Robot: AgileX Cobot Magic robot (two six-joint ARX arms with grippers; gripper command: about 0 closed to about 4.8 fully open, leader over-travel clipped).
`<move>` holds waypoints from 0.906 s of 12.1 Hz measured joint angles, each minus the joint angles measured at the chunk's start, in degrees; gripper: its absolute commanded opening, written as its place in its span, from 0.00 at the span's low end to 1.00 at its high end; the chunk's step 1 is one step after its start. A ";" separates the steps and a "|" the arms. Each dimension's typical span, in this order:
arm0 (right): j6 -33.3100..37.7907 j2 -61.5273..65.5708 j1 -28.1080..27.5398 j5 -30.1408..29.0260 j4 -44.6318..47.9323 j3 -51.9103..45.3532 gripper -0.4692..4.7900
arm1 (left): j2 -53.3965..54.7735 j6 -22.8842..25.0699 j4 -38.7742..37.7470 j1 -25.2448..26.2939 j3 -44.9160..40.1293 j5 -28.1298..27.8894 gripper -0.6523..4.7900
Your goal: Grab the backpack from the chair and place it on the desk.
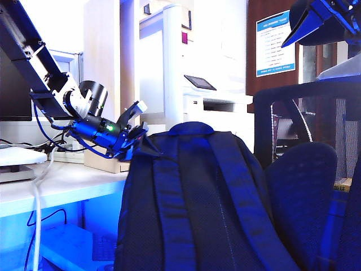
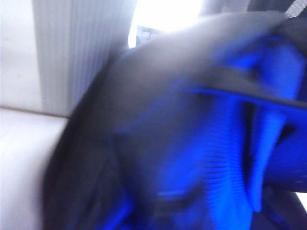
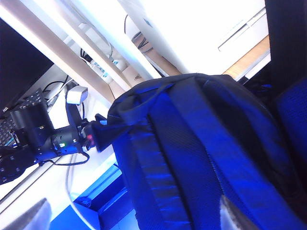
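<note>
The dark navy backpack stands upright against the chair, straps facing the exterior camera and its loop handle on top. My left gripper is at the backpack's upper left corner, still closing on the fabric. The right wrist view shows the left gripper closing there too. In the left wrist view only blurred backpack shows; the jaws are hidden. My right gripper hangs high above the chair, open; its fingers are spread wide to the right of the backpack.
The white desk lies left of the backpack, with a white post and a pale wood divider. A monitor and cables sit at its left. A white printer stands behind.
</note>
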 measured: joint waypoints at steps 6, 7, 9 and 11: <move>-1.53 -0.02 0.00 -11.26 -0.11 0.00 1.00 | -7.74 0.07 -3.58 -0.85 -1.25 -2.43 0.11; -1.53 -0.09 0.00 -12.90 -0.09 0.00 1.00 | -9.44 0.11 -5.25 -0.87 -1.44 -3.23 0.11; -1.51 -0.31 0.00 -15.63 -0.15 0.00 1.00 | -13.92 0.24 -9.49 -0.94 -2.14 -6.12 0.11; -1.51 -1.86 0.00 -18.36 0.74 0.00 1.00 | -20.35 0.28 -12.07 -1.27 -2.58 -10.05 0.11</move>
